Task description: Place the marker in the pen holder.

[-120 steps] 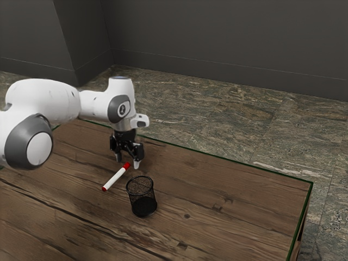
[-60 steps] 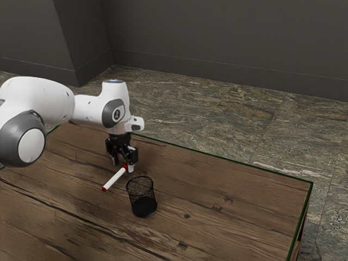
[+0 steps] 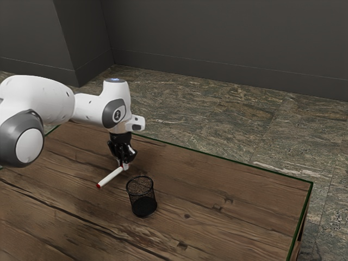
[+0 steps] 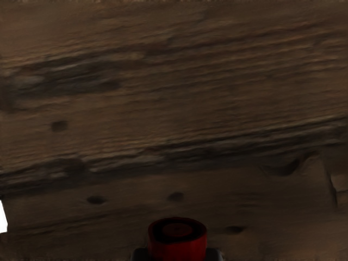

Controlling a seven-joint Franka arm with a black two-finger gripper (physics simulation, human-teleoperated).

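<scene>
Marker caught by one end, and the gripper is pinched right onto it! It sits low at the table, near the holder; whether the far end touches wood, I can't tell. Looks like the grasp is the step in hand. Next it wants lifting above the rim, tipping upright, and carrying across.

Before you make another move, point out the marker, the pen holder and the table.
Marker [image 3: 111, 176]: exterior view, middle of its white body.
Pen holder [image 3: 142, 194]: exterior view, its dark mesh wall.
Table [image 3: 250, 217]: exterior view, bare wood of its top.
</scene>
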